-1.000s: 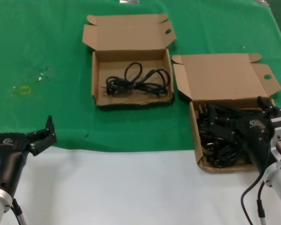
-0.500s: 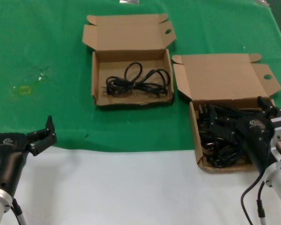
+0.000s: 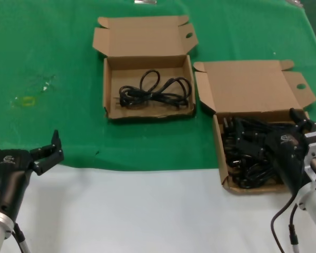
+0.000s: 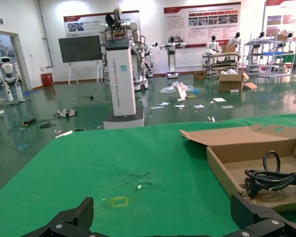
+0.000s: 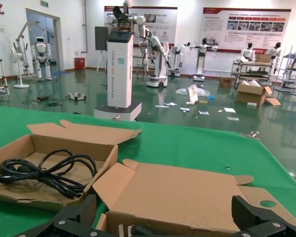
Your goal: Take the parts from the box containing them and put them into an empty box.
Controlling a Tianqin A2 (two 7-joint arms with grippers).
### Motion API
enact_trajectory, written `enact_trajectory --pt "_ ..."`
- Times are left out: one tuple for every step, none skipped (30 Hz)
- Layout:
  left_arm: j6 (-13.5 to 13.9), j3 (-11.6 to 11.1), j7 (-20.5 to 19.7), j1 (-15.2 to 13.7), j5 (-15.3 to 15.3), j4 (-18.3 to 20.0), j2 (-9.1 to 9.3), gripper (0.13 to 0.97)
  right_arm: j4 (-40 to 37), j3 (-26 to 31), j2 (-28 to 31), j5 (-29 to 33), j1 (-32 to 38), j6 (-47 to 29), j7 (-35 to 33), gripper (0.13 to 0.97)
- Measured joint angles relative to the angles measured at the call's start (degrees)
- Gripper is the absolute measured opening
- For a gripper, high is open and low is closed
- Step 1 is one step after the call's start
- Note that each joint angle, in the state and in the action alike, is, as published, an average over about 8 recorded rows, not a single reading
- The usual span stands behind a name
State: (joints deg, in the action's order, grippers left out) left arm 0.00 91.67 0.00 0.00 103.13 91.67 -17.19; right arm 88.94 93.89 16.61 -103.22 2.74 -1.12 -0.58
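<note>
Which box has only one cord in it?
The farther cardboard box, out on the green cloth, holds just one black cord. The other box, under the right gripper, is piled with cords.

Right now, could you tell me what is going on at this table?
The robot is holding still at two open cardboard boxes with black cords in them on the green cloth. The right hand is over the full box, above its pile of cords, open and holding nothing. One coiled cord lies in the other box, farther back and to the left. The left hand is open too, waiting at the near left edge, away from both boxes.
</note>
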Motion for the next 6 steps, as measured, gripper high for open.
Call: enact_trajectory --pt "0.00 0.00 0.00 0.00 0.00 0.00 0.00 0.966 0.00 0.00 0.00 0.00 0.00 0.00 0.00 0.966" --pt "0.00 0.00 0.00 0.00 0.00 0.00 0.00 0.966 0.00 0.00 0.00 0.00 0.00 0.00 0.00 0.966" --pt "0.00 0.00 0.00 0.00 0.00 0.00 0.00 0.966 0.00 0.00 0.00 0.00 0.00 0.00 0.00 0.966" --pt "0.00 0.00 0.00 0.00 0.00 0.00 0.00 0.966 0.00 0.00 0.00 0.00 0.00 0.00 0.00 0.966" --pt "0.00 0.00 0.00 0.00 0.00 0.00 0.00 0.966 0.00 0.00 0.00 0.00 0.00 0.00 0.00 0.966" --pt "0.00 0.00 0.00 0.00 0.00 0.00 0.00 0.966 0.00 0.00 0.00 0.00 0.00 0.00 0.00 0.966"
